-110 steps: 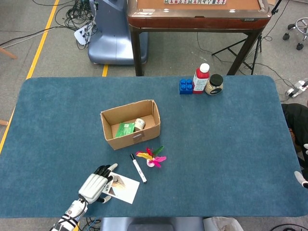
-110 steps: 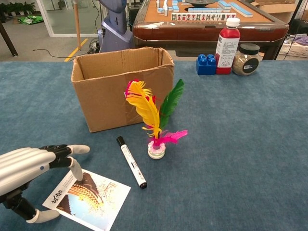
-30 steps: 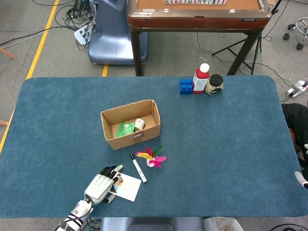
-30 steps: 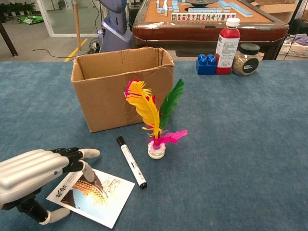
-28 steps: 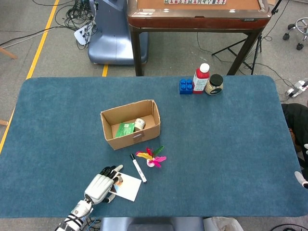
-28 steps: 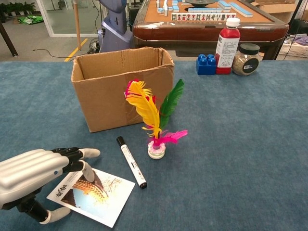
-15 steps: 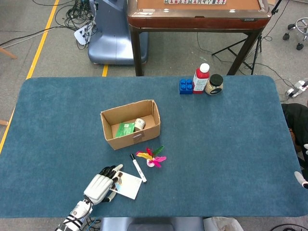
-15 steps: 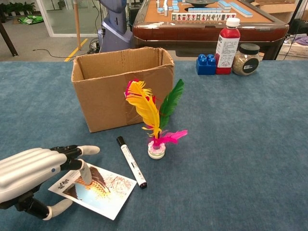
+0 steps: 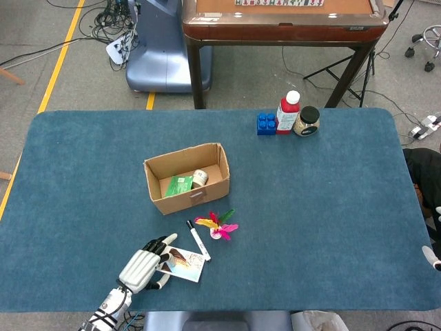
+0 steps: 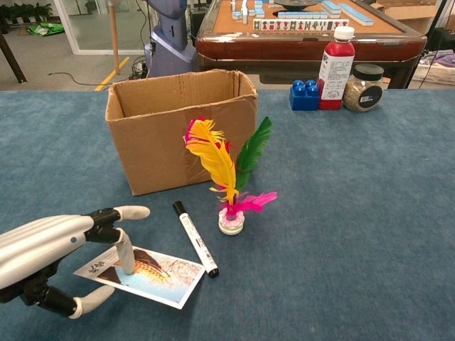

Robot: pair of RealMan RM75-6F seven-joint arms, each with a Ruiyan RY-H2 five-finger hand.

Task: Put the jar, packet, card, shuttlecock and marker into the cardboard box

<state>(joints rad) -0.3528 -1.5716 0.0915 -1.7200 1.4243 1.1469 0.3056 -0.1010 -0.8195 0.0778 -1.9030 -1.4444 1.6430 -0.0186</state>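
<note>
The left robot hand (image 10: 53,263) now pinches the card (image 10: 146,275), its near edge lifted off the worktop (image 10: 341,213) since a second ago, ready for the cardboard box (image 10: 181,128) beyond its fingertips.

The cardboard box (image 9: 187,178) stood on the worktop (image 9: 310,227), with a packet (image 9: 179,185) and a jar (image 9: 200,178) inside it. In front of the box lay the marker (image 9: 198,240), and the shuttlecock (image 9: 218,226) stood just to its right. The card (image 9: 185,264) lay nearer the front edge, touching the marker, with the left hand (image 9: 141,269) on its left side. At the far right stood a block (image 9: 266,124), a bottle (image 9: 288,112) and another jar (image 9: 306,121) in a row.
</note>
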